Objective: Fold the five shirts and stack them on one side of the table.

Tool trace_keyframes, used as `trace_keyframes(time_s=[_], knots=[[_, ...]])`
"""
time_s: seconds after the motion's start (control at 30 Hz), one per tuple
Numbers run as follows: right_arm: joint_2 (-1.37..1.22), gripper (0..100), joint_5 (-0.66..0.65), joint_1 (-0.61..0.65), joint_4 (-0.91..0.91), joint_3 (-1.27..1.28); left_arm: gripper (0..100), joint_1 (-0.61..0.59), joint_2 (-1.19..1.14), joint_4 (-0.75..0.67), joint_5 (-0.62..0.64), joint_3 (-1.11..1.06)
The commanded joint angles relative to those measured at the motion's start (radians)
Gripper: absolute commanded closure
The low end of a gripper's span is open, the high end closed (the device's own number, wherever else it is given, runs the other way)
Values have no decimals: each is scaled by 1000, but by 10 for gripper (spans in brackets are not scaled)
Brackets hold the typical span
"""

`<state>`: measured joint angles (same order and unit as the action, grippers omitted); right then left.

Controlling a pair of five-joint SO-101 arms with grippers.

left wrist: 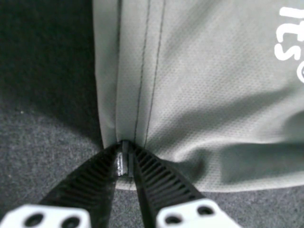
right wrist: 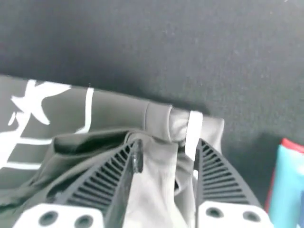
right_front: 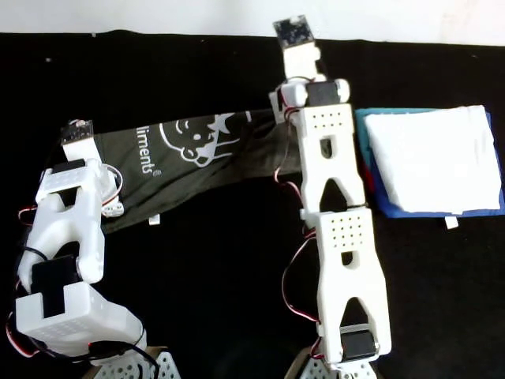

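A dark grey shirt with a white print lies stretched in a band across the black table, between the two arms. My left gripper is at its left end. In the left wrist view it is shut on the stitched hem of the shirt. My right gripper is at the shirt's right end. There its fingers are closing on a bunched fold of the grey fabric beside a white stripe. A folded white shirt tops a stack at the right.
Under the white shirt lie a blue shirt and a red edge; the blue one also shows beside my right gripper. The right arm's white links run down the table's middle. Small white tags lie on the cloth.
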<state>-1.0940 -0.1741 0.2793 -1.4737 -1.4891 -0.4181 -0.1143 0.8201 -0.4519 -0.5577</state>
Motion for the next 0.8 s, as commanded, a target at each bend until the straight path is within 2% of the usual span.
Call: trace_keyframes(time_s=[0.0,0.1,0.2,0.27,0.33,0.6,0.77], knots=[[16,829,5,8,-150,-96,990,-7,-1,-21,8,-7],[10,898,5,54,-269,-99,990,-7,-1,-21,8,-7],[-7,988,-49,88,-277,-62,990,-7,-1,-21,8,-7],[-38,991,-98,116,-262,-31,990,-7,-1,-21,8,-7],[-70,991,-87,143,-222,-28,990,-7,-1,-21,8,-7],[-177,991,-81,162,105,-27,990,-7,-1,-21,8,-8],[-208,991,-84,162,82,-38,990,-5,-1,-21,8,-8]])
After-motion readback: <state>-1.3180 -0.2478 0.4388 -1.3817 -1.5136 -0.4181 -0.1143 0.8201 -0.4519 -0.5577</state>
